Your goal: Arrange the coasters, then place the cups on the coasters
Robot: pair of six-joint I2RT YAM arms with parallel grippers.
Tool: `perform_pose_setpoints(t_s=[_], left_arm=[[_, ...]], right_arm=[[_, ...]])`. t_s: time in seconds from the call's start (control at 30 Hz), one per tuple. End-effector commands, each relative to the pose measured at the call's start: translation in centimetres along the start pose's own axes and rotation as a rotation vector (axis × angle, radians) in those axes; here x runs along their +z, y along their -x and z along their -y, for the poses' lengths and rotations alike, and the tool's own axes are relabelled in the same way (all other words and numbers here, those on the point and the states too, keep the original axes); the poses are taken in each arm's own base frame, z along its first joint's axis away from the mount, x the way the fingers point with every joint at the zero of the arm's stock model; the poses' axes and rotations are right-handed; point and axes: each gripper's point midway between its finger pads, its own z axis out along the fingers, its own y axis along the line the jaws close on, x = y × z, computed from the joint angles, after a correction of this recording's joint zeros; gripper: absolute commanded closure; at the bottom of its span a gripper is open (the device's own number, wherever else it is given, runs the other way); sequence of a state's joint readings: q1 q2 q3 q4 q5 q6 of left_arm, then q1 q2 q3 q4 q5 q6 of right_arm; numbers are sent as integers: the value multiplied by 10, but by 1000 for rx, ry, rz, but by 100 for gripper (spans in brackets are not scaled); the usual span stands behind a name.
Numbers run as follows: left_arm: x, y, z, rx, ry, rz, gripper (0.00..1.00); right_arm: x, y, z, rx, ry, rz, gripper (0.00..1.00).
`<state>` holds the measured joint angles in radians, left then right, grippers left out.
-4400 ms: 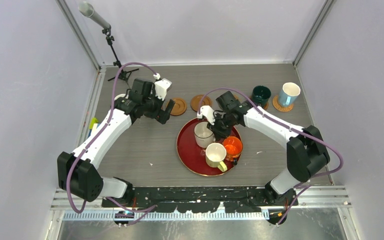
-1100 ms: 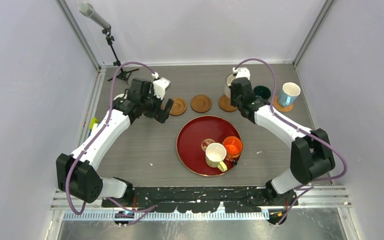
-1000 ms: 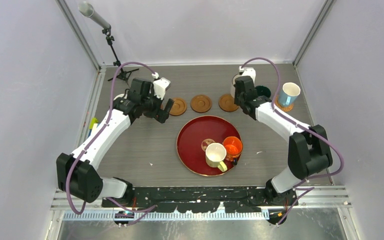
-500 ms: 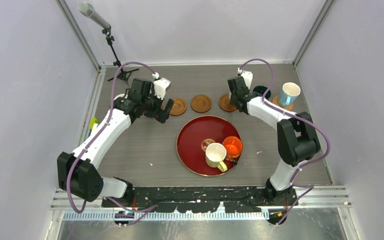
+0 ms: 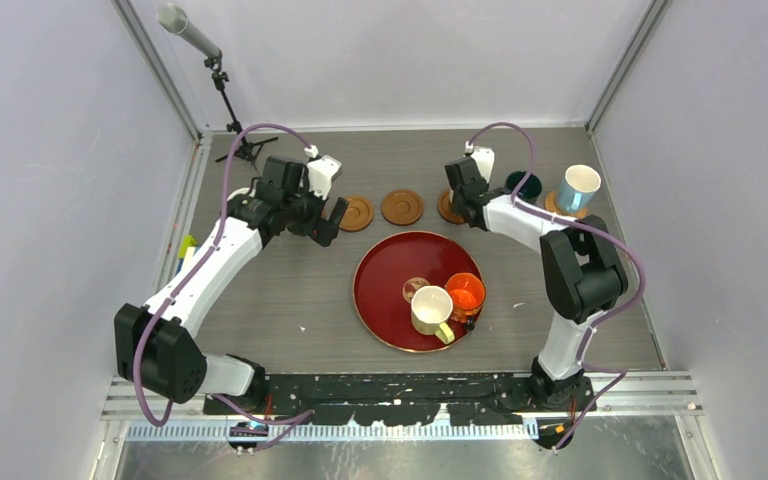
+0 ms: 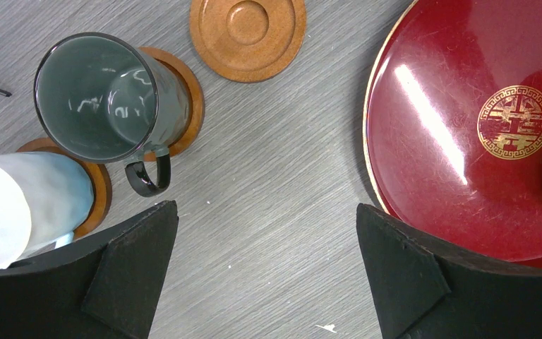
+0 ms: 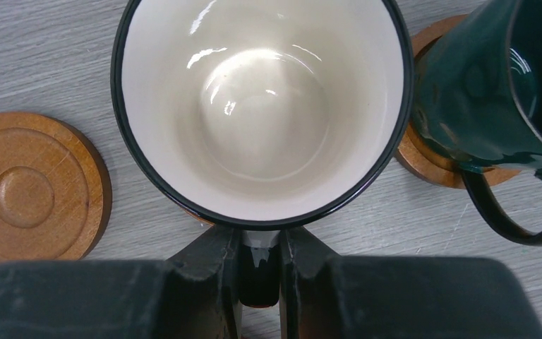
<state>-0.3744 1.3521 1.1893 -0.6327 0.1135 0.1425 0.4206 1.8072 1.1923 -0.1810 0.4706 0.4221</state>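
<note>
My right gripper [image 7: 260, 248] is shut on the dark handle of a white cup [image 7: 261, 106]; a sliver of a brown coaster [image 7: 188, 212] shows under its rim. To its right a dark teal cup [image 7: 480, 85] stands on a coaster [image 7: 423, 159]; an empty coaster [image 7: 28, 187] lies to its left. From above, that gripper [image 5: 457, 200] covers the cup. A light blue cup [image 5: 577, 187] stands far right. My left gripper [image 6: 265, 208] is open over bare table, near a grey-green cup [image 6: 106, 99] and a pale blue cup [image 6: 14, 212], both on coasters. A cream cup [image 5: 430, 310] and an orange cup [image 5: 465, 293] stand on the tray.
The large dark red tray [image 5: 370, 270] lies mid-table, its rim [image 6: 430, 141] beside my left gripper's right finger. Two empty coasters [image 5: 357, 212] [image 5: 401, 207] lie in the back row. A microphone stand [image 5: 225, 95] is at the back left.
The right arm carried the white cup from the tray to the back row, then shifted it left and down over the third coaster. The left arm has stayed still.
</note>
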Motion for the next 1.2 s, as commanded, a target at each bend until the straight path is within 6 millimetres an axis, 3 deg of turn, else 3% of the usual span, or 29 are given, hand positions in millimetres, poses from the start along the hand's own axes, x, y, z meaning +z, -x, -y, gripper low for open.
perform_pose_setpoints(t_s=[0.0,0.27,0.67,1.17], left_arm=[[-3,20,-5,6,11,62,0],[-2,17,-5,5,10,55,0],[0,17,-5,4,9,53,0],[0,15,-5,1,8,51,0]], right_arm=[[-8,61,-20,110,8,186,99],[-3,51,-22,94,-7,170,99],[-13,38,-30,79,-6,156,100],[-12,25,-18,53,-44,133,95]])
